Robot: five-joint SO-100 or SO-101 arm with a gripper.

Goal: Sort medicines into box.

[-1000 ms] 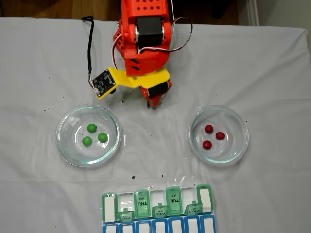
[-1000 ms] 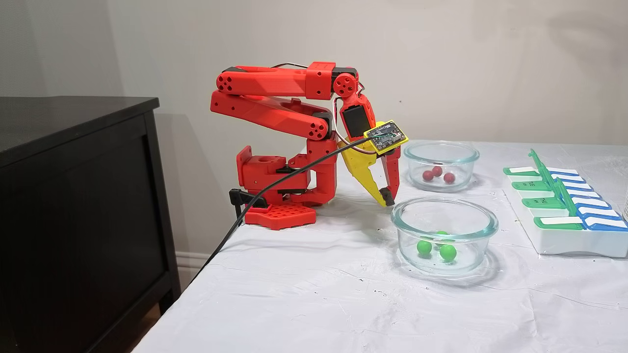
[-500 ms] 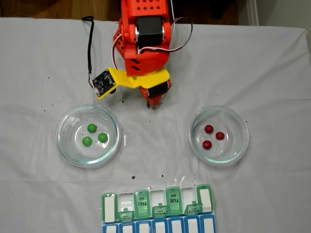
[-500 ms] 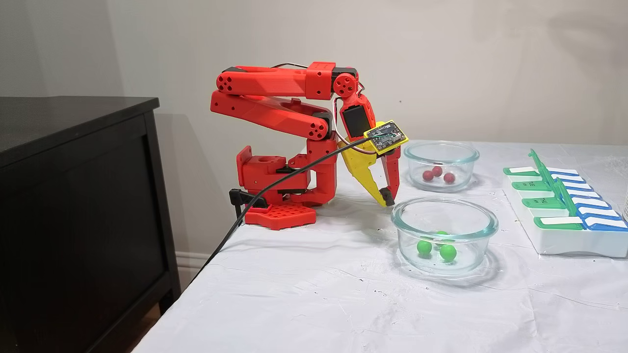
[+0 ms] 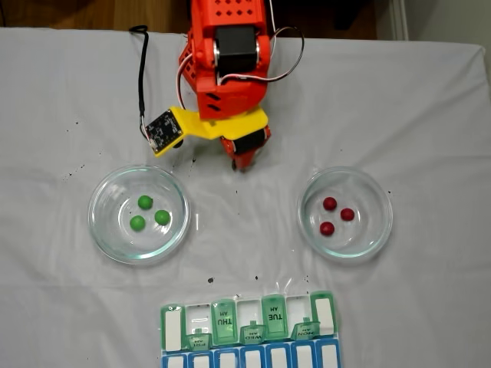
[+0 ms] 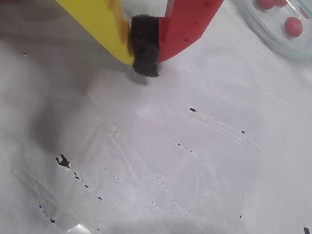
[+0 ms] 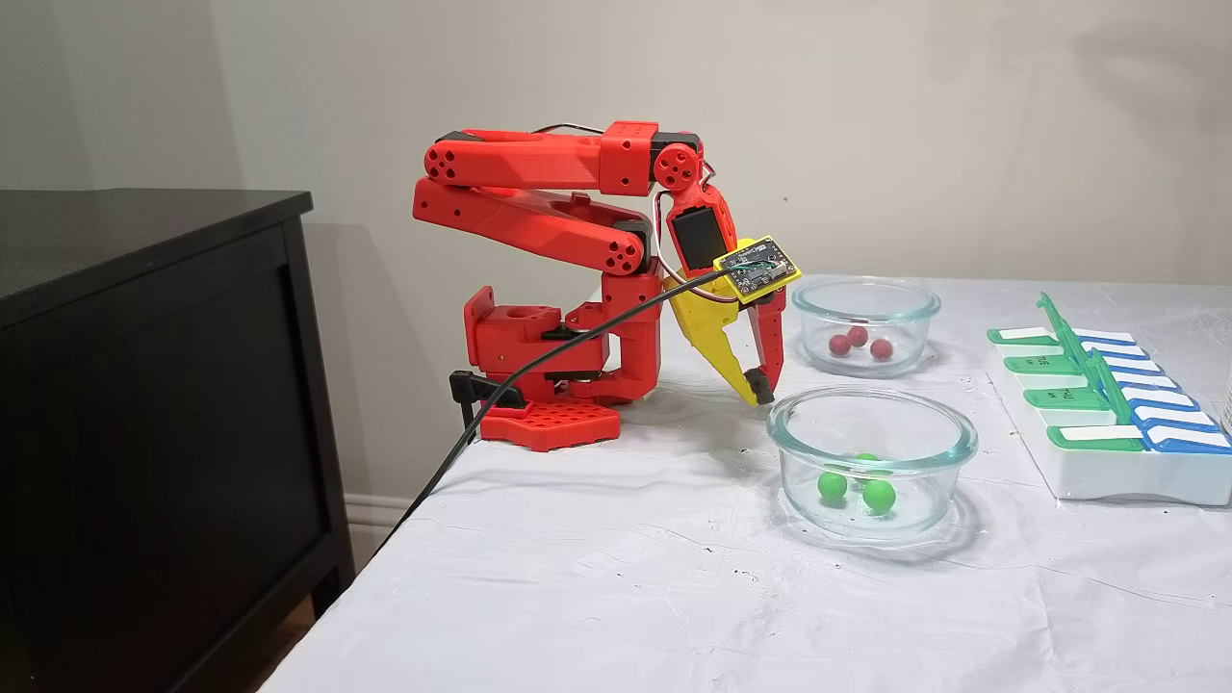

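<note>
Hand (image 6: 145,58) clenched empty, tip near the bench (image 5: 245,238); green medicines (image 5: 148,211) and red medicines (image 5: 336,215) in separate glass dishes.

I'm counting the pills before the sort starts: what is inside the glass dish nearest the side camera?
Three green balls lie loose inside the glass dish, seen from above. From the side, one sits partly hidden behind the other two. Nothing else is in it.

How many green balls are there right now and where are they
3. All three green balls lie close together in the glass dish on the left of the overhead fixed view, none in the pill box. No others show.
</note>
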